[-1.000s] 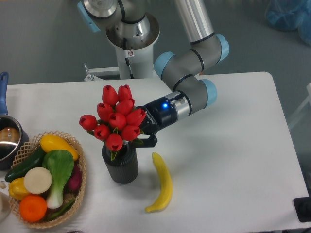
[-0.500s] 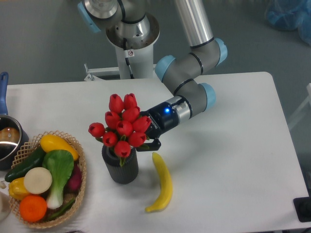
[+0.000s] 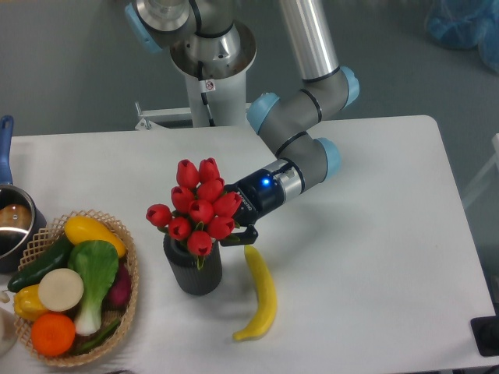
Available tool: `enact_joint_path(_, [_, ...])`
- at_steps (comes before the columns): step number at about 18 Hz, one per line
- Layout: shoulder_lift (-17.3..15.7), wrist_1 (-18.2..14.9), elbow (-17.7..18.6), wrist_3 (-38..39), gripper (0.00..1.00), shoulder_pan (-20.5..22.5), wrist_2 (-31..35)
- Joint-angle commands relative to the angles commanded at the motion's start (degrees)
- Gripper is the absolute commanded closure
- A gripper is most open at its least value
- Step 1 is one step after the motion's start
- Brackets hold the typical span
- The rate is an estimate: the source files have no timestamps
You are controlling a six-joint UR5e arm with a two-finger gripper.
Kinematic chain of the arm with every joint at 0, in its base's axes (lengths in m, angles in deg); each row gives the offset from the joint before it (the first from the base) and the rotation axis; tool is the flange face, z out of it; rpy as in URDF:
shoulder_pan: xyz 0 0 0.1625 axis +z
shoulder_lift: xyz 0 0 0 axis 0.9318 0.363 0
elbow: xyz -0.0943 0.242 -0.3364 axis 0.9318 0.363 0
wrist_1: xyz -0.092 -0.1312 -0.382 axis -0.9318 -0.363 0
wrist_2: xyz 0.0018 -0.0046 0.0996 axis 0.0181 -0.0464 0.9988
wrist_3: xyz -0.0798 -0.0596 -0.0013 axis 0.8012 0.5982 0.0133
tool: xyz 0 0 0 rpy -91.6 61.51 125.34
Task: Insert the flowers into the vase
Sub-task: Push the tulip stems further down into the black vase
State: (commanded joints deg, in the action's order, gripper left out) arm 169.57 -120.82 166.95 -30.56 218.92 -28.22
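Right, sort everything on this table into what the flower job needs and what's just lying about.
Needed:
flowers
vase
gripper, at the bunch's stems

Lying about:
banana
basket of vegetables and fruit
steel pot with blue handle

Arm reaches down-left, wrist lit blue; hand (image 3: 231, 235) mostly hidden, grip unclear.
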Motion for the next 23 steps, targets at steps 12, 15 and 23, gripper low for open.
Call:
enact_joint_path(12, [0.3,0.2,-0.2,0.0,0.64,0.0,0.4])
enact_joint_path(15, [0.8,0.2,-0.5,0.0,0.62,0.1,0.4])
enact_joint_path(23, [0.8,0.3,-0.4,-0.1,0.51,0.1,0.4])
